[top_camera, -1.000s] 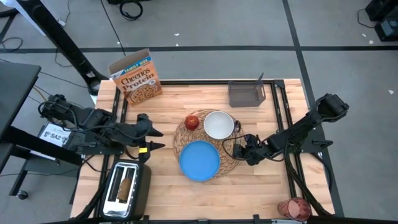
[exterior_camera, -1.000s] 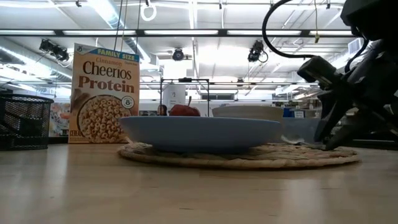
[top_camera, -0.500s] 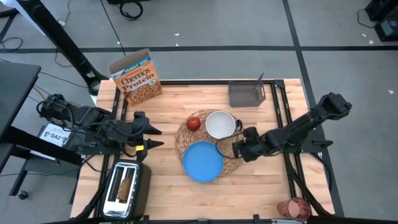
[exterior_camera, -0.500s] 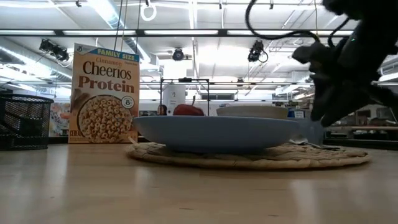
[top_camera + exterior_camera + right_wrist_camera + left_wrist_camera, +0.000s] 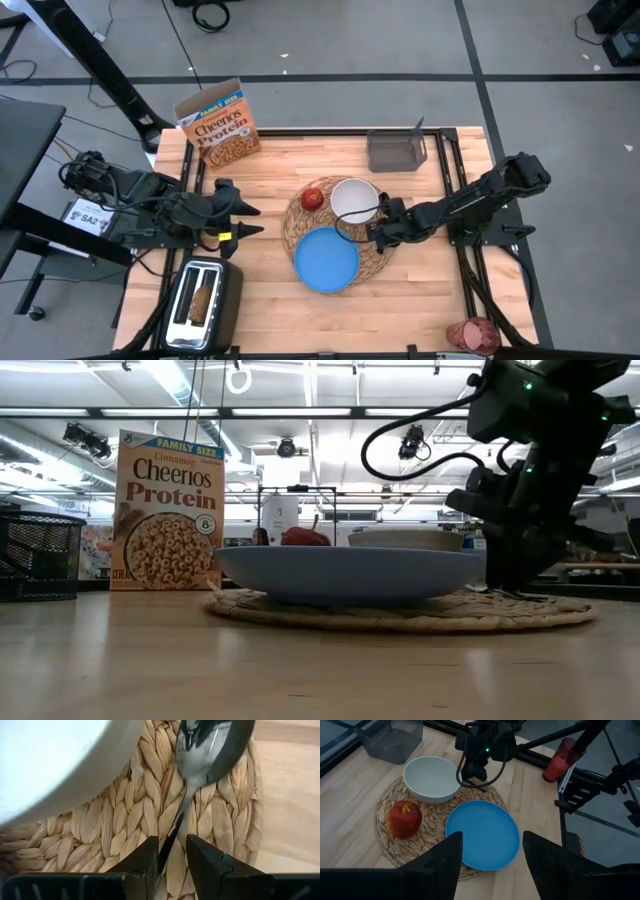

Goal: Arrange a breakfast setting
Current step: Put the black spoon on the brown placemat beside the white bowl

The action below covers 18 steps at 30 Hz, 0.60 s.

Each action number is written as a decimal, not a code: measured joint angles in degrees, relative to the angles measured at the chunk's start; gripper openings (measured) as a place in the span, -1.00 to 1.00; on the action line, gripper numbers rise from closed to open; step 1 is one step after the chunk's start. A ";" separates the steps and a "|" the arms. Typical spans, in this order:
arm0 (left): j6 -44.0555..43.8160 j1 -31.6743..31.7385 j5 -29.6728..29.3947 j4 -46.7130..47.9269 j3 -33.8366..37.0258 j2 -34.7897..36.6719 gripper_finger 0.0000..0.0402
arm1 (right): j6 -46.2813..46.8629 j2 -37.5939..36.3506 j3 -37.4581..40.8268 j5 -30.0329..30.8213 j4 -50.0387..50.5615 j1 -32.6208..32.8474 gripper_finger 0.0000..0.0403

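High view, left to right: your left gripper (image 5: 243, 220) waits over bare wood beside the toaster (image 5: 203, 303), fingers spread and holding nothing, well apart from the placemat (image 5: 298, 232). On the mat you have the apple (image 5: 312, 198) at its far left, the bowl (image 5: 354, 200) at its far right and the plate (image 5: 326, 259) overhanging its near edge. Your right gripper (image 5: 375, 233) sits low at the mat's right edge, just beside the bowl. Its wrist view shows the fingers (image 5: 145, 855) slightly parted around the spoon (image 5: 192, 750) handle; you cannot tell whether they pinch it. The spoon lies flat on the mat next to the bowl.
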State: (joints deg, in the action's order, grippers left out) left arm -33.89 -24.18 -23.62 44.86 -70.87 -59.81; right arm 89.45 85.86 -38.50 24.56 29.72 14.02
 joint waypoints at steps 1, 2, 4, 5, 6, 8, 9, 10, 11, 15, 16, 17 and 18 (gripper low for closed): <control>0.01 0.00 0.00 0.00 0.00 0.00 0.06 | -0.52 0.02 0.00 0.20 -0.06 -0.15 -0.46; 0.02 0.00 0.02 0.02 0.00 0.00 0.06 | -1.20 0.02 0.00 0.67 -0.12 -0.27 -0.46; 0.00 0.00 0.00 0.00 0.00 0.00 0.06 | -2.77 0.02 0.00 1.06 -0.11 -0.83 -0.48; 0.00 0.00 0.00 0.00 0.00 0.00 0.06 | -3.63 0.08 0.00 1.01 -0.11 -1.19 -0.50; 0.00 0.00 0.00 0.00 0.00 0.00 0.06 | -4.49 0.24 -0.02 0.97 -0.15 -1.47 -0.52; -0.01 0.00 0.01 -0.02 0.00 0.00 0.06 | -5.65 0.28 -0.02 0.39 -0.14 -1.98 -0.57; -0.06 0.00 0.02 -0.04 0.00 0.00 0.06 | -5.83 0.28 -0.02 0.26 -0.18 -2.15 -0.59; -0.28 0.00 0.02 -0.07 0.00 0.00 0.06 | -5.97 0.28 -0.02 0.26 -0.30 -2.23 -0.61; -0.40 0.00 0.02 -0.07 0.00 0.00 0.06 | -6.10 0.28 -0.02 0.24 -0.41 -2.23 -0.63; -0.44 0.00 0.02 -0.28 0.00 0.00 0.06 | -6.48 0.28 -0.02 0.01 -0.49 -2.23 -0.65; -0.44 0.00 0.02 -0.28 0.00 0.00 0.06 | -7.22 0.28 -0.02 -0.07 -0.51 -2.23 -0.66; -0.44 0.00 0.02 -0.28 0.00 0.00 0.06 | -7.85 0.28 -0.02 -0.19 -0.51 -2.23 -0.66; -0.40 -0.01 0.05 -0.30 0.00 0.00 0.06 | -8.28 0.28 -0.02 -0.33 -0.53 -2.23 -0.66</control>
State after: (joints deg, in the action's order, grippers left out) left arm -34.29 -24.19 -23.56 44.56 -70.87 -59.81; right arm 81.18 86.15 -38.52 24.23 29.19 11.79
